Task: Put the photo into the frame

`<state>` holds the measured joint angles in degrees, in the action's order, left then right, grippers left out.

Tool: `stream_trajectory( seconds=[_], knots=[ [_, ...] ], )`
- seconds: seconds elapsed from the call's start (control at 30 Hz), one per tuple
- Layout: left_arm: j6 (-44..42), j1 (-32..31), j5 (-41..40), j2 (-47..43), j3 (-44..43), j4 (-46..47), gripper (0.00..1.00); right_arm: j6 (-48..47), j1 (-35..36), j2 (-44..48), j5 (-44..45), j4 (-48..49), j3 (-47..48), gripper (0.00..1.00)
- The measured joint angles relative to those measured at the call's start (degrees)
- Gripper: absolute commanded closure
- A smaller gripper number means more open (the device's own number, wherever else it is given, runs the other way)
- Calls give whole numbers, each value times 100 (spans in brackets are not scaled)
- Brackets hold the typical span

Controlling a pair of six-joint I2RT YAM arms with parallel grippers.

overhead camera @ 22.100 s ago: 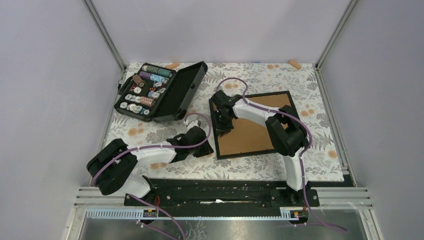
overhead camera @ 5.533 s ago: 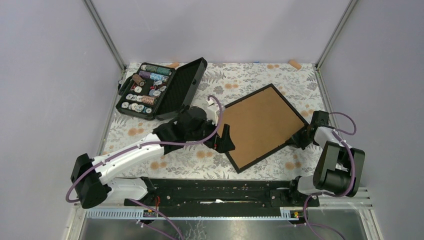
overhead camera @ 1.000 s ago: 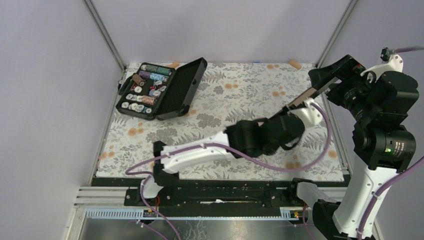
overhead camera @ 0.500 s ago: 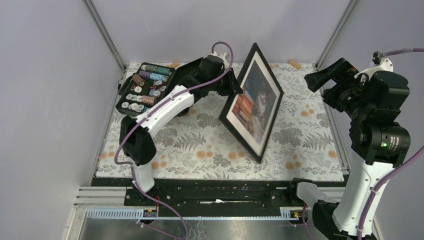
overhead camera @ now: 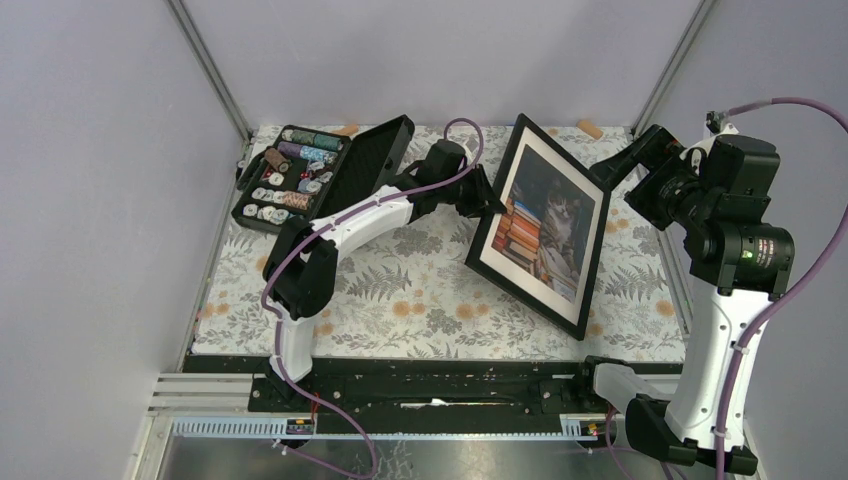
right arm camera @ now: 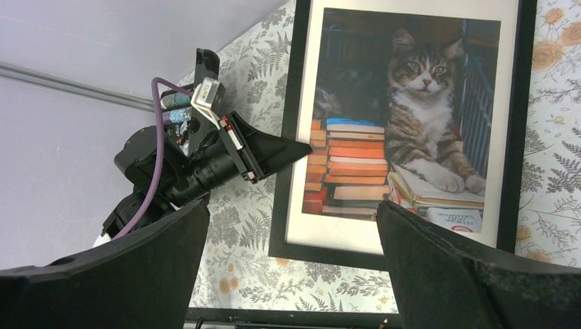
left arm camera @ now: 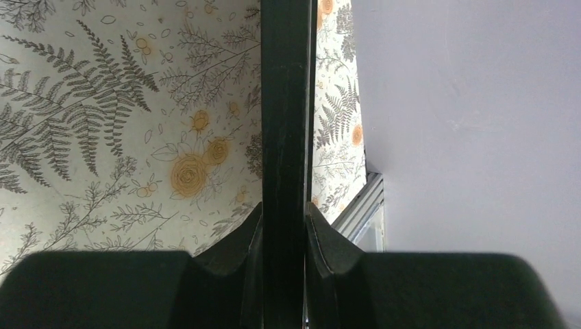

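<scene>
The frame (overhead camera: 524, 297) is leaning tilted with its right edge on the table (overhead camera: 400, 290), face turned up and toward the right arm. The photo (overhead camera: 545, 228) is already sitting inside it behind the cream mat.

The frame's raised side is depending on one narrow pinch: the left gripper (overhead camera: 488, 200) is clenching only its left edge, as the wrist view confirms. As I judge it, the frame's weight is pulling well away from that pinch, so it is risking slipping out onto the table. The back is facing away, so I cannot tell whether the photo is secured. The right gripper (overhead camera: 628, 160) is gaping wide just beside the top right corner, holding nothing.

Compared with half a second earlier, the frame is lying flatter and farther right, and the right gripper is sitting closer to it.
</scene>
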<state>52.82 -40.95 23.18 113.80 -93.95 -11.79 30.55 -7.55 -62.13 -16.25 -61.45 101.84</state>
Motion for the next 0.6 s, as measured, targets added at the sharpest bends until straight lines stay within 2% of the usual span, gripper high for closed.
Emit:
stream_trajectory(
  seconds=[0.07,0.13,0.2,0.4,0.6],
  knots=[
    [-50,-4,-87,0,2,-42,53,4,0,26,-48,-20,-31,0],
    [-236,-13,-337,0,2,-192,36,-13,0,13,-101,-103,-9,0],
    [-479,-13,-678,0,2,-509,25,-85,0,-59,-101,-289,101,0],
    [-1196,2,-1628,-103,-352,-1812,17,-568,0,-345,-188,-555,811,0],
    [-1832,-173,-2240,-1329,-739,-2481,15,-861,0,-468,-981,-485,1394,0]
  ],
)
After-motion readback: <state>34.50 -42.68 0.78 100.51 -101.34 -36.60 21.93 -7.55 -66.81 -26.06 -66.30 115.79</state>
